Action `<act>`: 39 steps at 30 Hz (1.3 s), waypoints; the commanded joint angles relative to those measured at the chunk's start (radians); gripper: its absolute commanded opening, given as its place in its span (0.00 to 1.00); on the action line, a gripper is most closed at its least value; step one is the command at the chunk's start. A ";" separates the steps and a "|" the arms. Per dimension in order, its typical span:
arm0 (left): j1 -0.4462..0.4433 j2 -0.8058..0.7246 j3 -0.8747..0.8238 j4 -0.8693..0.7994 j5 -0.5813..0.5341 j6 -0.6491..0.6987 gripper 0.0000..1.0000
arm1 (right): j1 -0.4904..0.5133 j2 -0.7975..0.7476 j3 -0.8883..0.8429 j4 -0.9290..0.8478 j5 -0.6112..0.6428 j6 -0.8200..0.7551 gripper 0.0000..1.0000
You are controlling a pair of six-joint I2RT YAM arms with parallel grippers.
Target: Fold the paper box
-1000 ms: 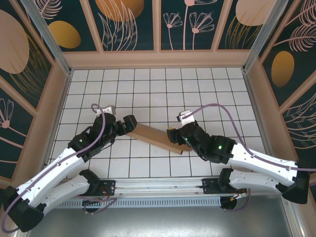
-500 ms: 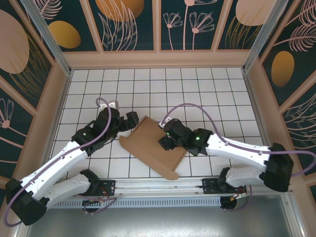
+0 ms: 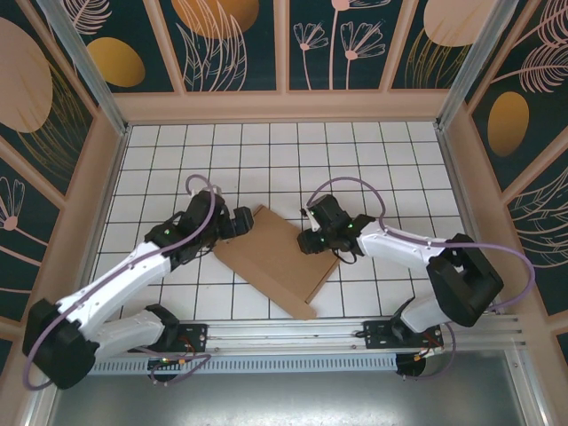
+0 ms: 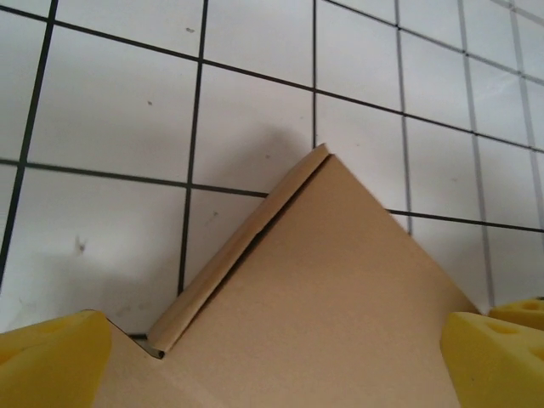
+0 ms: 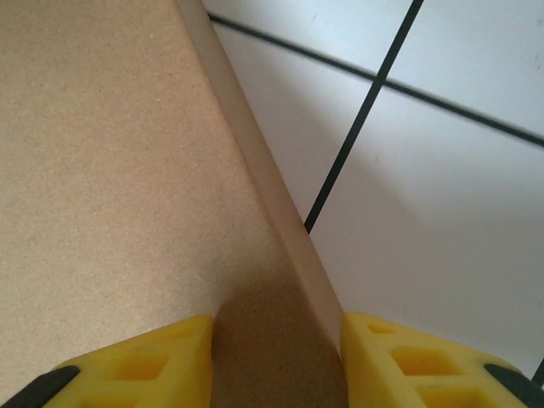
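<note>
The paper box (image 3: 275,257) lies low on the white tiles (image 3: 266,151), slanted, between your two arms and near the front rail (image 3: 284,330).

From above it looks like one flat brown sheet. Your left wrist camera shows more: a thin flap (image 4: 229,255) folded along one side of its pointed corner.

Your left gripper (image 3: 241,222) is spread wide, one yellow pad (image 4: 51,361) on each side of that corner.

Your right gripper (image 3: 311,241) is partly closed over the box's right edge (image 5: 255,161). You cannot tell if it pinches.

A wide stretch of tiles runs to the back wall (image 3: 284,106).
</note>
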 commanded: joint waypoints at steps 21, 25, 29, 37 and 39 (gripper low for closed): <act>0.154 0.171 -0.125 0.410 0.204 -0.201 0.99 | -0.368 0.367 0.063 0.237 -0.411 0.002 0.38; 0.153 0.227 -0.144 0.517 0.239 -0.240 0.99 | -0.418 0.361 0.035 0.273 -0.471 0.039 0.38; 0.154 0.305 -0.112 0.568 0.280 -0.260 0.99 | -0.444 0.376 0.031 0.288 -0.501 0.051 0.38; 0.154 0.358 -0.081 0.600 0.300 -0.256 0.99 | -0.495 0.414 0.020 0.323 -0.573 0.078 0.38; 0.154 0.382 -0.071 0.637 0.326 -0.251 0.99 | -0.507 0.433 0.026 0.327 -0.592 0.080 0.38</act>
